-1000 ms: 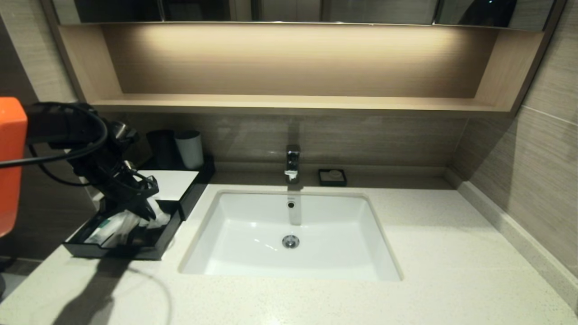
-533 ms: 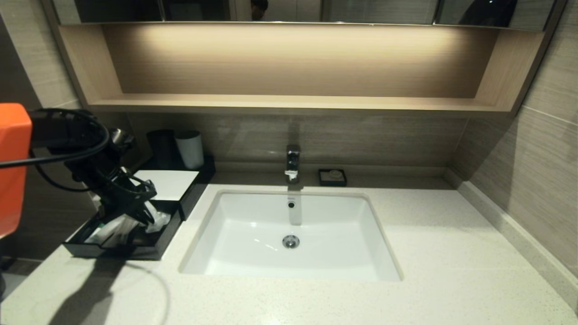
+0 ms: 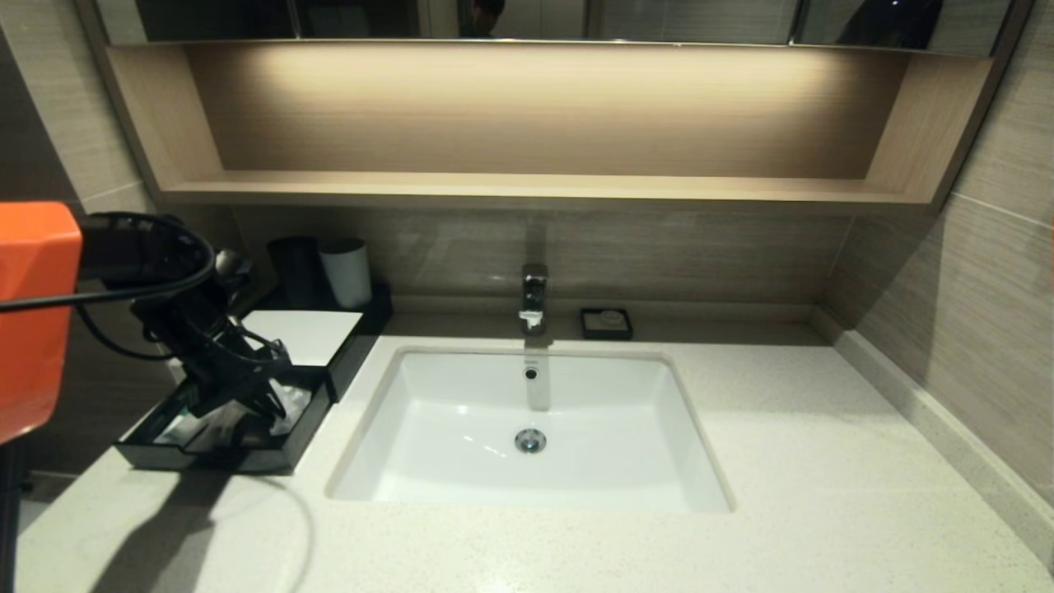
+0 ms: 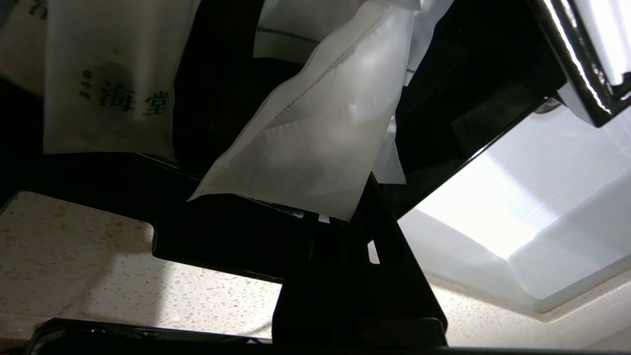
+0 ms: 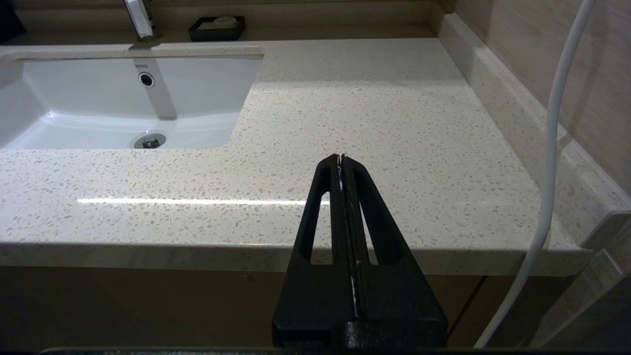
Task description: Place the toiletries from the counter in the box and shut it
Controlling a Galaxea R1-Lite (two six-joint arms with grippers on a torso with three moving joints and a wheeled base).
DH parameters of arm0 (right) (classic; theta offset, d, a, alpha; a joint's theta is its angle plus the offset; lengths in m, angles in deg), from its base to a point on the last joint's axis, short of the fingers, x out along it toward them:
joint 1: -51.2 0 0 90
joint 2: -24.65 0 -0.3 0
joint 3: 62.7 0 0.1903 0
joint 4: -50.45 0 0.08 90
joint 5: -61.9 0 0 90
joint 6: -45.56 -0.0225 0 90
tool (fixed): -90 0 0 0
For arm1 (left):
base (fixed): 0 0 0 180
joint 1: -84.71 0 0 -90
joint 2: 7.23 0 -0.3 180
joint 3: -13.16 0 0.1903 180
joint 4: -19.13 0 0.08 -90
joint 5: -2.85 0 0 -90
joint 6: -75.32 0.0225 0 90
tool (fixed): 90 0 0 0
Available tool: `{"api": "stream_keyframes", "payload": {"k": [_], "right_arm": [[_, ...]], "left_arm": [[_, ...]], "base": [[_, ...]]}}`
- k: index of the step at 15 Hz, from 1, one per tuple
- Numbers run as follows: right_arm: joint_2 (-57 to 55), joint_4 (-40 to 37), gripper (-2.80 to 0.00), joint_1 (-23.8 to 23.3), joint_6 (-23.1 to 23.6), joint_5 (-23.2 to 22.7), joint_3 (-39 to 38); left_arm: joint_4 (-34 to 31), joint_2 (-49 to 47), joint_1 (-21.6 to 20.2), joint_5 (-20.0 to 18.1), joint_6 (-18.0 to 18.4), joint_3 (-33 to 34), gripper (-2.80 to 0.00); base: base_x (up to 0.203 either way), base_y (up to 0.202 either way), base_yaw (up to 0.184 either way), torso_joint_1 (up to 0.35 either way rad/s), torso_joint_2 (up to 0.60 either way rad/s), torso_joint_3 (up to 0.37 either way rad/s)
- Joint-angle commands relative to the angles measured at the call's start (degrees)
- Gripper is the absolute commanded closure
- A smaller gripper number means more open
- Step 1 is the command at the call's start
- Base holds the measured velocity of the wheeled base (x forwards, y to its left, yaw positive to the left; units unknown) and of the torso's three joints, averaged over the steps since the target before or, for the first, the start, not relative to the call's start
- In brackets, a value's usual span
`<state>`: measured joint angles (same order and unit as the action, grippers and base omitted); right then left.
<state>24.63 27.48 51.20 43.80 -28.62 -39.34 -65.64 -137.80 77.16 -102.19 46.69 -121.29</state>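
1. My left gripper [image 3: 268, 399], over the open drawer of the box [image 3: 247, 457] left of the sink [image 3: 527, 428], pinches a translucent sachet [image 4: 315, 133]; my left wrist view shows this grip.
2. My right gripper [image 5: 341, 160], fingers pressed together and empty, hangs off the counter [image 5: 374, 108] front, right of the sink; absent from head view.

A pale grey plastic cup [image 3: 346, 272] is standing beyond the left pincer [image 3: 268, 403], a little to its right, with a dark round tumbler [image 3: 295, 270] sitting just beside the cup. Well off to the pincer's right a chrome square-bodied tap [image 3: 533, 296] is rising upright by the back wall. A small black square soap dish [image 3: 606, 323] is lying near the tap, farther still from the pincer. A long tan wooden shelf [image 3: 527, 188] is running high above the pincer, well apart from it.
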Motion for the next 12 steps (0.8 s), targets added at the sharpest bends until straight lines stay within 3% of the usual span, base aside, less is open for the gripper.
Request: {"api": "stream_keyframes", "payload": {"k": [1, 2, 3, 4, 12], "right_arm": [[-0.1, 0.0, 0.0, 0.0, 0.0, 0.0, 0.0], [-0.1, 0.0, 0.0, 0.0, 0.0, 0.0, 0.0], [-0.1, 0.0, 0.0, 0.0, 0.0, 0.0, 0.0], [-0.1, 0.0, 0.0, 0.0, 0.0, 0.0, 0.0], [-0.1, 0.0, 0.0, 0.0, 0.0, 0.0, 0.0]], "left_arm": [[-0.4, -0.9, 0.0, -0.1, -0.3, -0.1, 0.0], [-0.3, -0.9, -0.1, -0.1, -1.0, -0.1, 0.0], [-0.2, -0.9, -0.3, -0.1, -1.3, -0.1, -0.75], [-0.1, -0.6, -0.4, -0.1, -1.4, -0.1, -2.8], [-1.8, 5.7, -0.9, -0.2, -1.4, 0.0, -2.8]], "base": [[0.0, 0.0, 0.0, 0.0, 0.0, 0.0], [0.0, 0.0, 0.0, 0.0, 0.0, 0.0], [0.0, 0.0, 0.0, 0.0, 0.0, 0.0], [0.0, 0.0, 0.0, 0.0, 0.0, 0.0], [0.0, 0.0, 0.0, 0.0, 0.0, 0.0]]}}
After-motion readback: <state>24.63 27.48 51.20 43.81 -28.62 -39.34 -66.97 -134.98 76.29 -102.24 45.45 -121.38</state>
